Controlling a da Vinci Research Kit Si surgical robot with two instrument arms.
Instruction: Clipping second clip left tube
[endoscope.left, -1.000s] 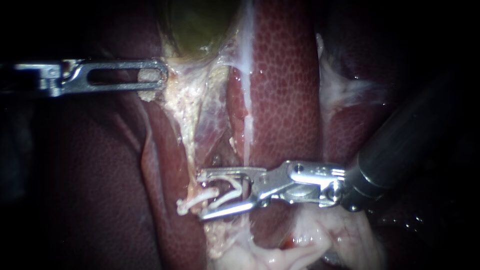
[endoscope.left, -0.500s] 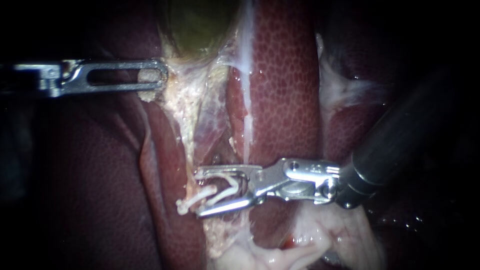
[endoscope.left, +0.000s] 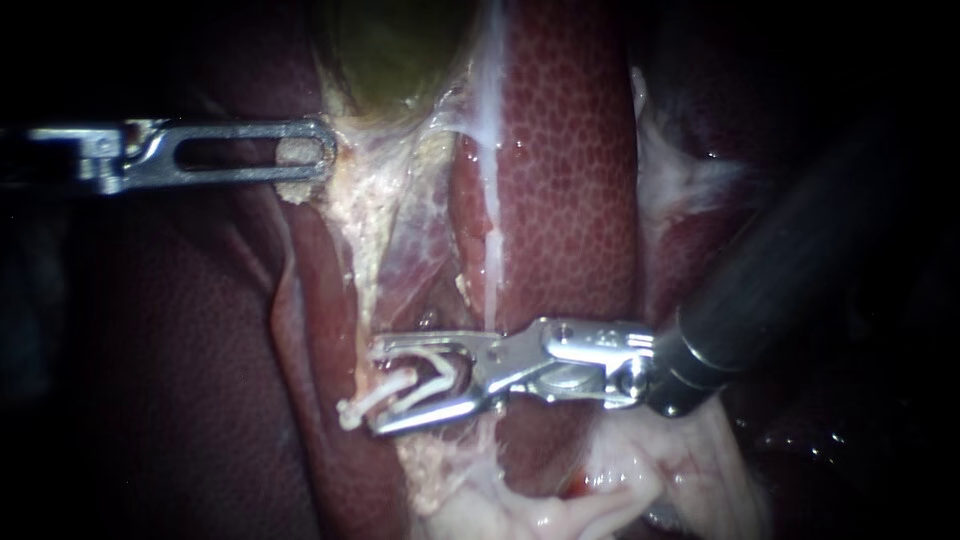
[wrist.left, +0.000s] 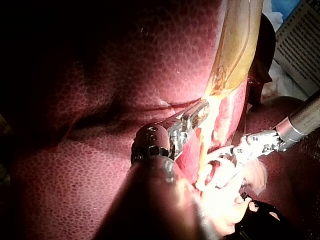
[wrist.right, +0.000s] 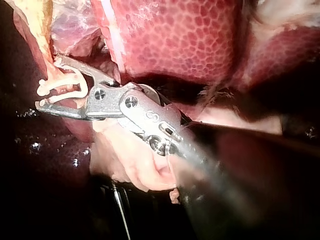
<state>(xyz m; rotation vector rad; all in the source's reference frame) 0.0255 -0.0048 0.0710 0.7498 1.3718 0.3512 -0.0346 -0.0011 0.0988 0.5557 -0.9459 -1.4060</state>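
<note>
Our right instrument (endoscope.left: 380, 388): jaws hold white V-shaped clip (endoscope.left: 400, 381), legs apart, astride pale tube (endoscope.left: 362, 300) | our left instrument (endoscope.left: 320, 155): jaws clamp cream tissue (endoscope.left: 350, 180)

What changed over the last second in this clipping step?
The right instrument slid toward the view's left at the tube, carrying the open white clip held in its end effector, and the tissue there was nudged along with it. Nothing was taken hold of or let go. The left instrument kept its grip on the pale tissue below the gallbladder; the liver stayed put.
</note>
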